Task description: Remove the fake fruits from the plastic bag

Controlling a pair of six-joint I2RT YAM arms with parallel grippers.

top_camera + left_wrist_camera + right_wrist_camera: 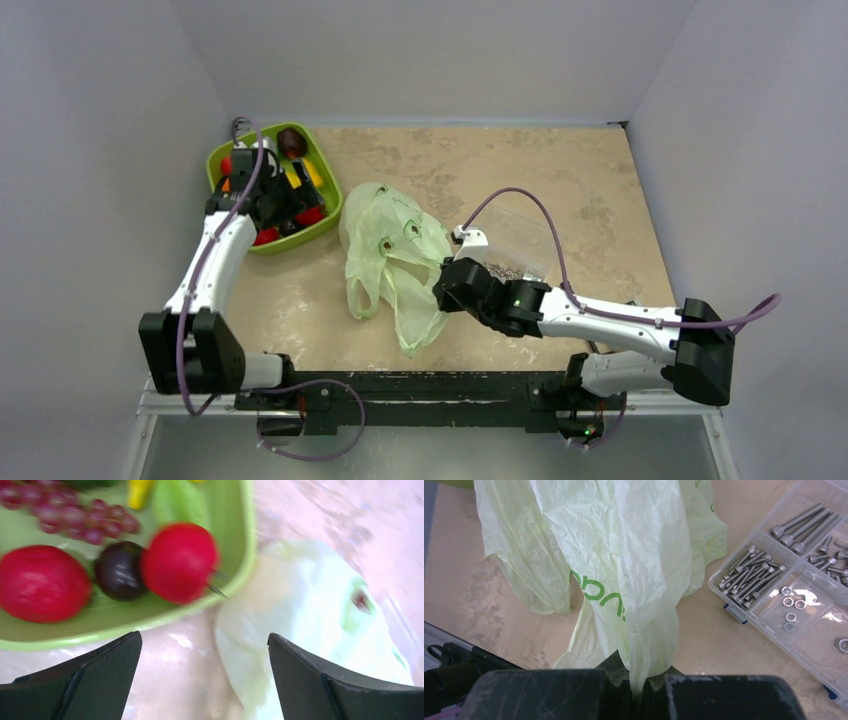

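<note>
Pale green plastic bag point(390, 255) at frame centre is clamped in the right tool point(634, 692); left tool point(204, 647), jaws apart, hangs by the tray point(290, 243), upper left.

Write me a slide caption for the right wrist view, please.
Right jaws pinch a fold of the pale green plastic bag, a clear box of screws beside it.

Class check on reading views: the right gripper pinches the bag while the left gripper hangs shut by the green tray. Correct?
No. The left gripper is open, not shut; the left wrist view shows its fingers wide apart.
</note>
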